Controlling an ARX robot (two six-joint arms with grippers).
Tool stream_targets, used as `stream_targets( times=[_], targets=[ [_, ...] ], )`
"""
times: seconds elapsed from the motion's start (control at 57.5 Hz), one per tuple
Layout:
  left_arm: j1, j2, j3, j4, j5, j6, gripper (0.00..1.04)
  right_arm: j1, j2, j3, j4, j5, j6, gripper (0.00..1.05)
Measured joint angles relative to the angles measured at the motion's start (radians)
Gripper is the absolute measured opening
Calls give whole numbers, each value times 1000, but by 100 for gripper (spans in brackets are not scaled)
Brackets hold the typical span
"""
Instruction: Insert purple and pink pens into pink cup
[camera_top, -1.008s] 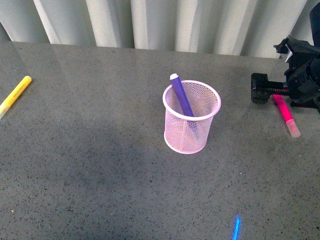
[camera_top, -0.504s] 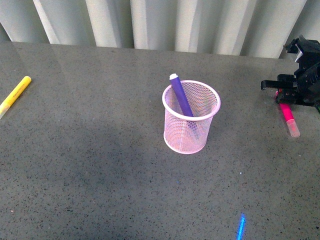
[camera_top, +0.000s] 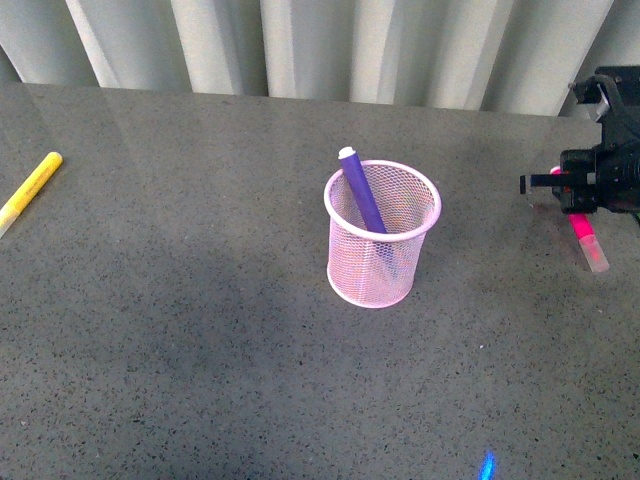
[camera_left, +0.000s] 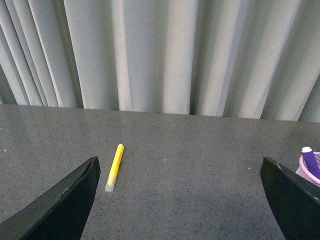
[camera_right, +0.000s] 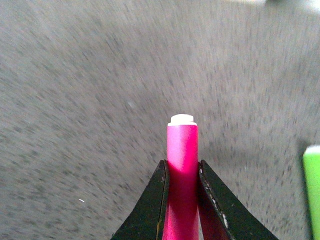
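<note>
The pink cup (camera_top: 382, 235), a pale pink mesh holder, stands mid-table with the purple pen (camera_top: 362, 190) leaning inside it, its white end poking above the rim. At the far right my right gripper (camera_top: 572, 194) is shut on the pink pen (camera_top: 587, 238), lifted off the table with its clear cap pointing down toward me. In the right wrist view the magenta barrel of the pink pen (camera_right: 182, 165) sits clamped between the black fingers (camera_right: 153, 200). My left gripper (camera_left: 180, 200) is open over bare table; the pink cup's rim (camera_left: 310, 176) and the purple pen (camera_left: 311, 160) show at that view's edge.
A yellow marker (camera_top: 28, 190) lies at the table's left edge, also seen as the yellow marker (camera_left: 114, 167) in the left wrist view. A green marker (camera_right: 313, 190) lies near the right gripper. Pale curtain folds (camera_top: 320, 45) close off the back of the grey table.
My right gripper has closed on the pink pen and raised it off the table, shifting slightly right. The cup, purple pen and yellow marker stayed put.
</note>
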Motion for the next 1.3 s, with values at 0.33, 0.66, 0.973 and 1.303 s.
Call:
stream_targets(
  times=[0.33,0.66,0.973,1.303],
  targets=[
    [0,0,0,0,0,0,98,219,-148,-97,282,14,-54,12],
    [0,0,0,0,0,0,98,394,-148,-169,518,49,-103,12],
    [0,0,0,0,0,0,98,418,-125,-172,526,73,-78,12],
    [0,0,0,0,0,0,98,437,-83,-180,538,84,-31,12]
  ],
)
